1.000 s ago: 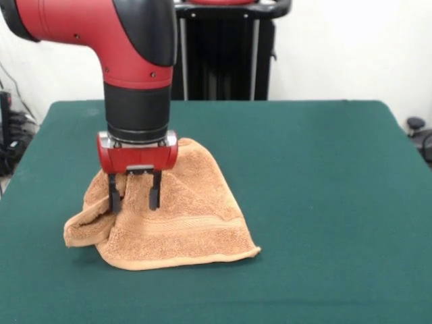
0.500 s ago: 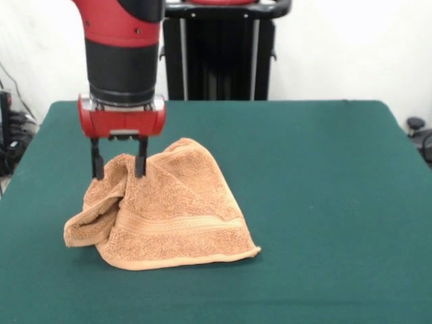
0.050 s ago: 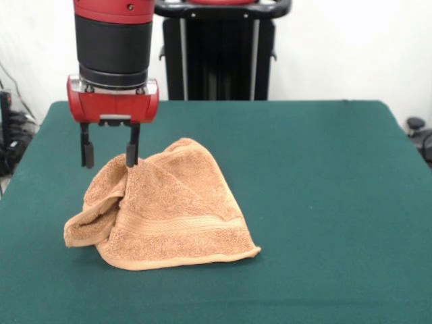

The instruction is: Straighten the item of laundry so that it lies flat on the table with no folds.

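The item of laundry [image 3: 169, 216], an orange-tan terry towel, lies in a rumpled heap on the left half of the green table [image 3: 317, 202]. It peaks near its back and has a folded lobe at the left. A woven band stripe runs along its front edge. My gripper [image 3: 109, 159] hangs open well above the heap's upper left part with nothing between its fingers. Its right fingertip [image 3: 131, 160] is well above the towel's raised fold. The left fingertip [image 3: 87, 160] hangs over the towel's left lobe.
A black stand [image 3: 219, 54] rises behind the table's far edge. Cables [image 3: 12, 135] hang off the left side, and a dark object [image 3: 418, 131] sits beyond the right edge. The table's left edge is close to the towel.
My gripper has risen out of the towel and shifted left, staying open. The towel stayed in its heap, with the fold behind the gripper now showing.
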